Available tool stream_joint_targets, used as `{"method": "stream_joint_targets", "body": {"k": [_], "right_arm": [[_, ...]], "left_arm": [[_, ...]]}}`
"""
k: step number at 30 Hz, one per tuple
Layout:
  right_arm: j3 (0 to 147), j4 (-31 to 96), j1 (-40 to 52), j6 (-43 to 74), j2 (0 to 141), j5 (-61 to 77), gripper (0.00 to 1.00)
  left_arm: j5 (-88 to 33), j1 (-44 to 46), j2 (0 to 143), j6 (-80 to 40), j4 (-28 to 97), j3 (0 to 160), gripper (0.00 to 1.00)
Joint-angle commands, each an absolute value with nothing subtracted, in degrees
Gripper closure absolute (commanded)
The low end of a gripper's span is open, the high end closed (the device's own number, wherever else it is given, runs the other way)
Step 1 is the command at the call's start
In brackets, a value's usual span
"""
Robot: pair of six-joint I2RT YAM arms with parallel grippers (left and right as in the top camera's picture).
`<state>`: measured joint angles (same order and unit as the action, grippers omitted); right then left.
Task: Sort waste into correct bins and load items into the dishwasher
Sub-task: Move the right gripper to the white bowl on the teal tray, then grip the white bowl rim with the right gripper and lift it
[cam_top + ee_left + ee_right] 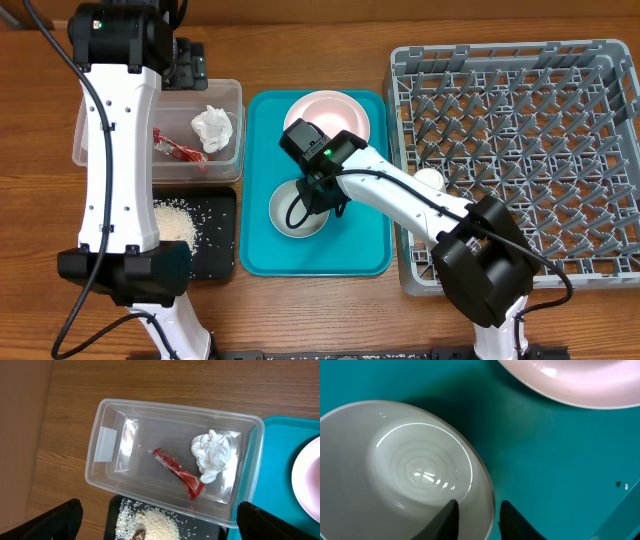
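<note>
Right gripper (479, 505), inspected first: its two fingers stand a little apart, astride the rim of a whitish bowl (415, 465), one finger inside and one outside. I note a thin strip of teal between the outer finger and the rim, and I see no clamping. The bowl is upright, round and glossy, clean inside with faint concentric rings. It sits on the teal tray (365, 245), in the tray's near half.

Just beyond it on the same tray lies the pale pink plate (327, 115), flat and apart from the bowl. To the right of the tray, the grey dish rack (520, 150) stands on the desk (300, 320). A small whitish round item (430, 180) sits at the rack's left edge, partly hidden by the arm; I cannot tell what it is.

Left gripper (159, 505): fingers wide apart, holding nothing, hanging above the clear tub (100, 420). In the tub lie the crumpled white napkin (215, 455) and, just beside it, the red wrapper (177, 472). The black tray (222, 262), against the tub's near side, carries loose white rice (175, 220).
</note>
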<state>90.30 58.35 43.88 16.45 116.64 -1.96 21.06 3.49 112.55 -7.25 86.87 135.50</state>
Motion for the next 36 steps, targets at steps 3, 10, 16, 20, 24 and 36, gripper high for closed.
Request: {"method": "stream_joint_targets", "body": {"k": [3,10,16,20,24,36], "right_arm": [[89.97,58.78,43.70,16.36,116.84,-1.41,0.71],[89.95,58.85,43.72,16.36,116.84,-1.39,0.76],[89.95,58.87,43.70,16.36,116.84,-1.41,0.76],[89.95,58.87,43.72,16.36,116.84,-1.41,0.76],[89.93,59.11,43.72,16.36,116.84,-1.41,0.76],[89.95,58.67,43.70,16.32,119.28,-1.48,0.75]], "left_arm": [[21.12,3.51,111.63,-6.42,86.91,136.75,0.00],[21.12,3.51,111.63,-6.42,86.91,136.75,0.00],[21.12,3.51,111.63,-6.42,86.91,136.75,0.00],[21.12,3.51,111.63,-6.42,86.91,136.75,0.00],[21.12,3.42,111.63,-6.42,86.91,136.75,0.00],[21.12,3.44,111.63,-6.42,86.91,136.75,0.00]]}}
